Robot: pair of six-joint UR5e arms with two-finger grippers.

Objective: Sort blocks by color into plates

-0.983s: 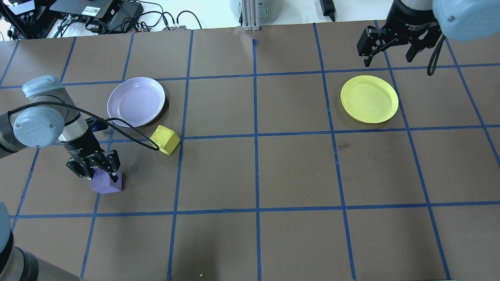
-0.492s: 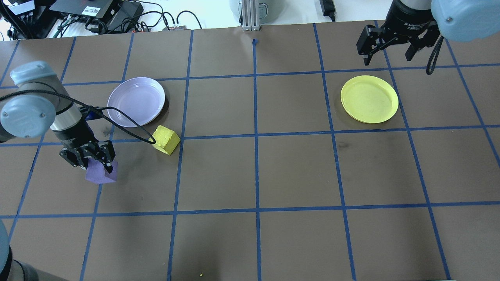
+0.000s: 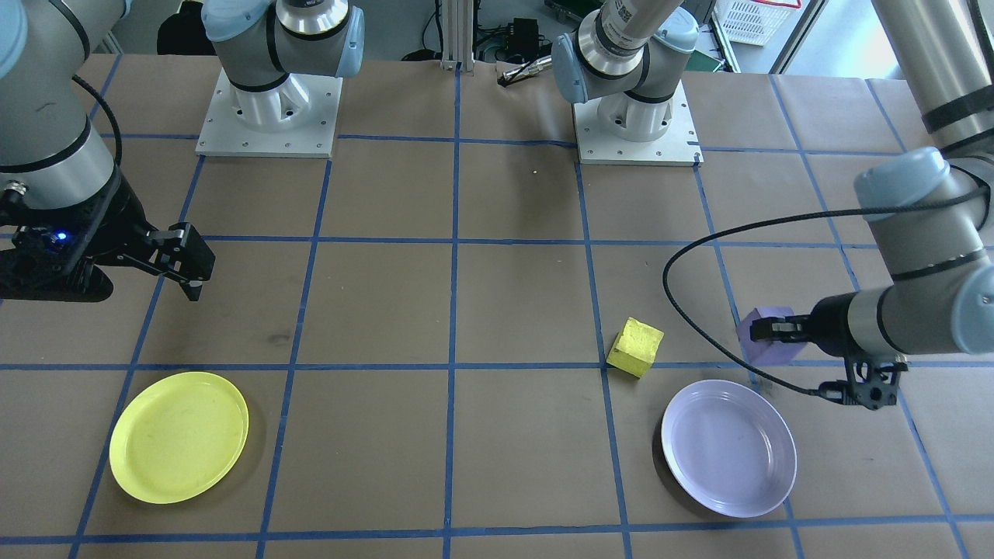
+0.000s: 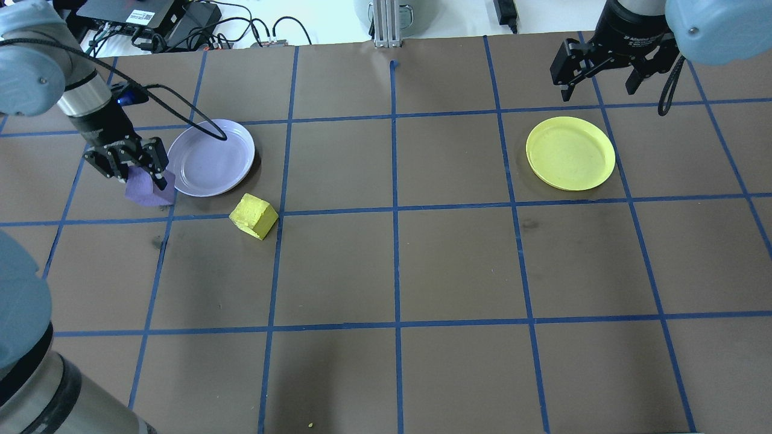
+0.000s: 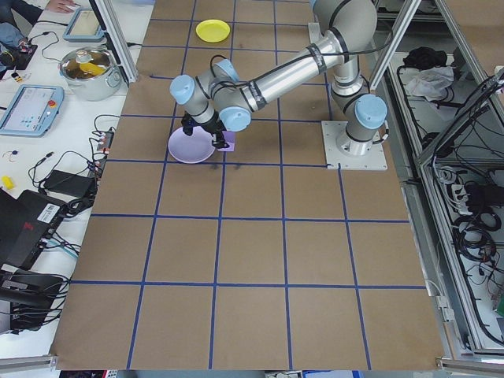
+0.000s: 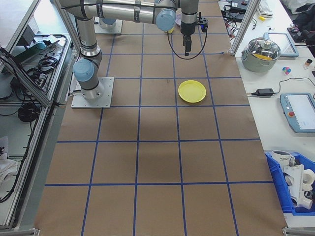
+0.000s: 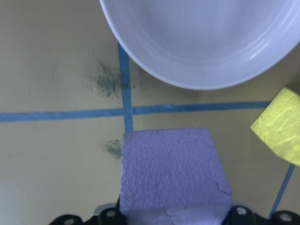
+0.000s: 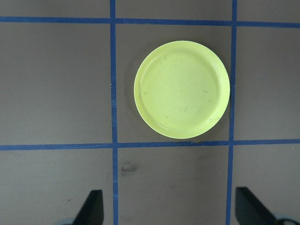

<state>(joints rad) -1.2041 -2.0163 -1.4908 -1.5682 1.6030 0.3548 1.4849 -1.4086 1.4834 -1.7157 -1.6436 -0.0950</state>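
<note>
My left gripper (image 4: pixel 140 178) is shut on the purple block (image 4: pixel 146 191) and holds it above the table, just left of the lavender plate (image 4: pixel 211 158). In the left wrist view the purple block (image 7: pixel 172 169) fills the lower middle, with the lavender plate (image 7: pixel 201 42) ahead of it. The yellow block (image 4: pixel 254 216) lies on the table close to that plate's near edge. The yellow plate (image 4: pixel 570 153) sits at the far right with nothing on it. My right gripper (image 4: pixel 598 81) hangs open beyond it, its fingers (image 8: pixel 93 207) wide apart above the yellow plate (image 8: pixel 182 89).
Brown paper with a blue tape grid covers the table (image 4: pixel 398 265). Cables and electronics (image 4: pixel 151 24) lie beyond the far edge. A black cable (image 3: pixel 699 310) loops off my left wrist near the yellow block (image 3: pixel 635 346). The arm bases (image 3: pixel 268 116) stand on the robot's side.
My left gripper has lifted the purple block and carried it toward the far side, from the near-left square up beside the lavender plate. The right gripper has barely moved.
</note>
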